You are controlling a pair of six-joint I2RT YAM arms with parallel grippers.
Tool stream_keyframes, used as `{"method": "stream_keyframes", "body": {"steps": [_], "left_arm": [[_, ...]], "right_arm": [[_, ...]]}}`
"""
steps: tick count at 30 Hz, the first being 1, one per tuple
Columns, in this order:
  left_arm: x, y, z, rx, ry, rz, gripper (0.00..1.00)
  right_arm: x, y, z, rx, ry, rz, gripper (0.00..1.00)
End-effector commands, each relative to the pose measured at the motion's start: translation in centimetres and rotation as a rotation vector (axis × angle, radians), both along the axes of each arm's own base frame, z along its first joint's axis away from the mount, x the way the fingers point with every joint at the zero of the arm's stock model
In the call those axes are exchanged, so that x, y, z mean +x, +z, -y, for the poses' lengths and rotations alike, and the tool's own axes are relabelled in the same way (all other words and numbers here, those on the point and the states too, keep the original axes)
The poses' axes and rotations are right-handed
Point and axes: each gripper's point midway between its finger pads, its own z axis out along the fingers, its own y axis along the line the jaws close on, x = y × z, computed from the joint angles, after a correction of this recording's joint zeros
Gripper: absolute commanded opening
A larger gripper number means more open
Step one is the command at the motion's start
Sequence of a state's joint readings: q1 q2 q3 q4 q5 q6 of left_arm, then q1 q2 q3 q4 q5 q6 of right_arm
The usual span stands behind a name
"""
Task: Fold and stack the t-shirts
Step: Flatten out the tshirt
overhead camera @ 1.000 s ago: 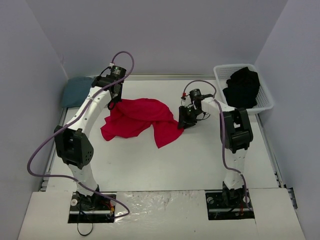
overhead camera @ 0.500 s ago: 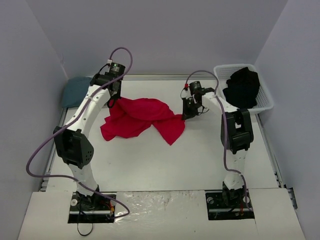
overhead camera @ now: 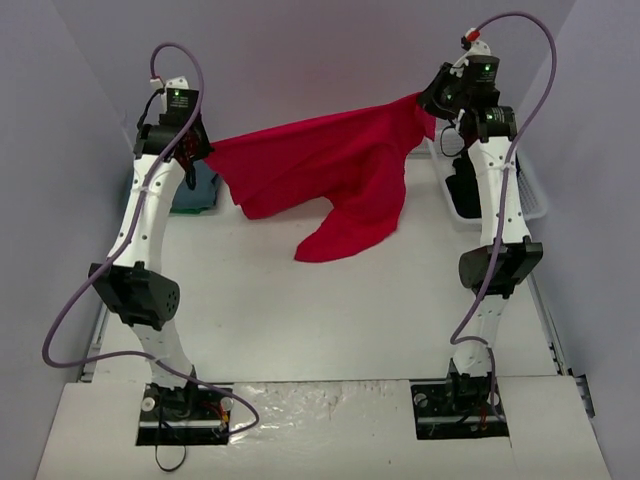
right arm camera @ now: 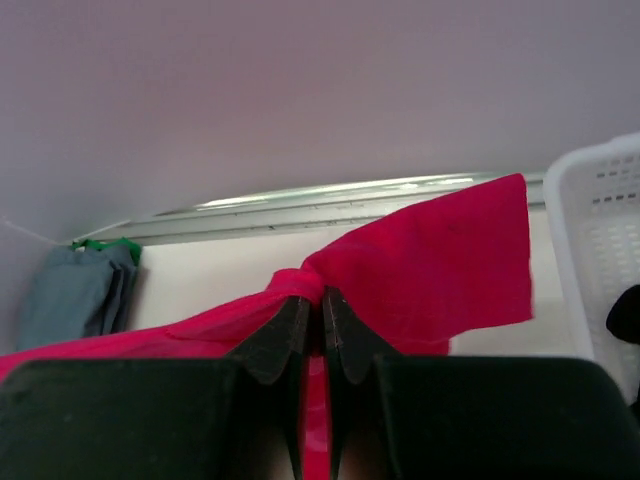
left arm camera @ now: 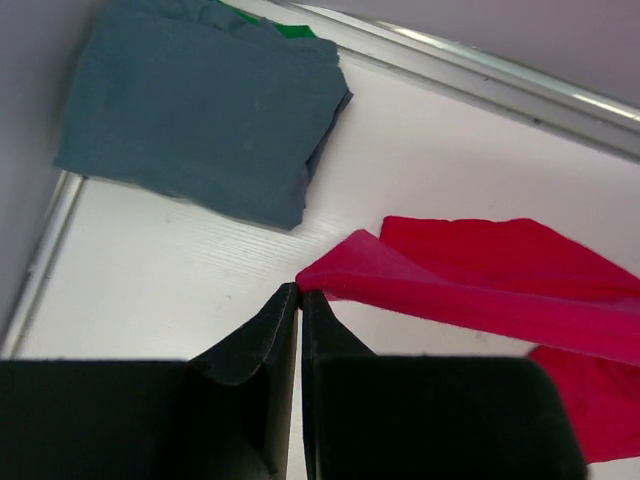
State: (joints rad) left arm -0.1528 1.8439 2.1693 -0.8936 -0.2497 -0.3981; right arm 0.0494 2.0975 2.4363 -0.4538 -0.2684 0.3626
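The red t-shirt (overhead camera: 330, 165) hangs stretched in the air between both raised arms, its lower part drooping toward the table. My left gripper (overhead camera: 203, 152) is shut on its left corner; in the left wrist view the gripper (left arm camera: 300, 291) pinches the red cloth (left arm camera: 480, 290). My right gripper (overhead camera: 428, 103) is shut on a bunched part of the other end, seen in the right wrist view (right arm camera: 312, 297) with the shirt (right arm camera: 440, 270). The folded blue-grey t-shirt (left arm camera: 200, 105) lies at the back left corner. The black t-shirt (overhead camera: 462, 190) sits in the basket, mostly hidden by my right arm.
The white slatted basket (overhead camera: 535, 195) stands at the back right, its wall also in the right wrist view (right arm camera: 600, 240). Something green (left arm camera: 290, 30) peeks from under the blue-grey shirt. Grey walls close in the table on three sides.
Both arms have risen high and spread apart, lifting the red shirt off the table and stretching it between them. Before, it lay crumpled on the table.
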Motion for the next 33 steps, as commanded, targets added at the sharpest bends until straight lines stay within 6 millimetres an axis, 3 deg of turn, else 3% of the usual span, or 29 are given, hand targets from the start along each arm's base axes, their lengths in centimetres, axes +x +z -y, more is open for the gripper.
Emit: {"method": "stream_keyframes", "body": {"steps": [1, 3, 4, 5, 6, 7, 8, 9, 10, 11, 13, 15, 16, 17, 18, 19, 23, 27, 33], "left_arm": [[-0.5, 3.3, -1.4, -0.100, 0.102, 0.112, 0.02], [-1.3, 4.1, -0.7, -0.127, 0.084, 0.133, 0.02], [-1.8, 4.3, -0.6, -0.127, 0.085, 0.134, 0.02], [-3.3, 4.7, -1.0, -0.111, 0.100, 0.130, 0.02], [-4.1, 4.8, -0.9, -0.103, 0.101, 0.128, 0.02], [-5.0, 5.1, -1.0, -0.089, 0.101, 0.132, 0.02], [-6.7, 5.9, -1.5, -0.071, 0.115, 0.150, 0.02], [-7.6, 6.3, -1.7, -0.061, 0.117, 0.157, 0.02], [-8.5, 6.6, -1.8, -0.050, 0.118, 0.158, 0.02], [-9.8, 7.6, -2.5, -0.028, 0.141, 0.181, 0.02], [-11.0, 8.0, -2.2, 0.004, 0.131, 0.182, 0.02], [-12.1, 8.5, -2.0, -0.003, 0.132, 0.203, 0.02], [-13.1, 9.6, -2.0, -0.026, 0.131, 0.246, 0.02], [-13.5, 10.0, -1.8, -0.048, 0.124, 0.272, 0.02], [-13.7, 9.4, -1.4, -0.064, 0.111, 0.272, 0.02], [-14.5, 11.4, -1.0, -0.094, 0.093, 0.358, 0.02], [-15.4, 13.5, -0.8, -0.084, 0.077, 0.435, 0.02], [-14.5, 13.9, -1.0, -0.042, 0.082, 0.431, 0.02], [-11.2, 12.5, 0.1, -0.007, 0.064, 0.380, 0.02]], "right_arm": [[0.4, 1.7, 1.5, 0.016, -0.066, 0.034, 0.00], [-0.8, 3.1, 2.0, 0.016, -0.071, 0.053, 0.00], [-1.3, 1.9, 2.0, 0.016, -0.067, 0.017, 0.00], [-1.9, 1.8, 2.1, 0.014, -0.065, 0.008, 0.00], [-3.6, 3.4, 2.1, 0.012, -0.061, 0.030, 0.00], [-4.3, 1.5, 2.1, 0.009, -0.061, -0.022, 0.00], [-6.1, 3.3, 1.8, 0.008, -0.056, 0.010, 0.00], [-7.0, 2.5, 1.6, 0.002, -0.056, -0.015, 0.00], [-7.7, 2.9, 1.6, -0.012, -0.074, -0.008, 0.00], [-9.5, 4.8, 0.8, -0.021, -0.067, 0.034, 0.00], [-11.0, 5.5, 1.0, -0.065, -0.104, 0.049, 0.00], [-13.6, 7.8, 1.0, -0.068, -0.122, 0.096, 0.00], [-14.1, 7.8, 1.6, -0.074, -0.153, 0.094, 0.00], [-15.9, 9.7, 2.1, -0.067, -0.172, 0.142, 0.00], [-16.7, 10.3, 2.6, -0.067, -0.204, 0.157, 0.00], [-18.0, 11.3, 3.5, -0.067, -0.243, 0.185, 0.00], [-20.1, 13.7, 5.3, -0.067, -0.334, 0.260, 0.00], [-19.8, 13.8, 5.9, -0.087, -0.363, 0.277, 0.00], [-16.3, 10.4, 5.3, -0.108, -0.352, 0.207, 0.00]]}}
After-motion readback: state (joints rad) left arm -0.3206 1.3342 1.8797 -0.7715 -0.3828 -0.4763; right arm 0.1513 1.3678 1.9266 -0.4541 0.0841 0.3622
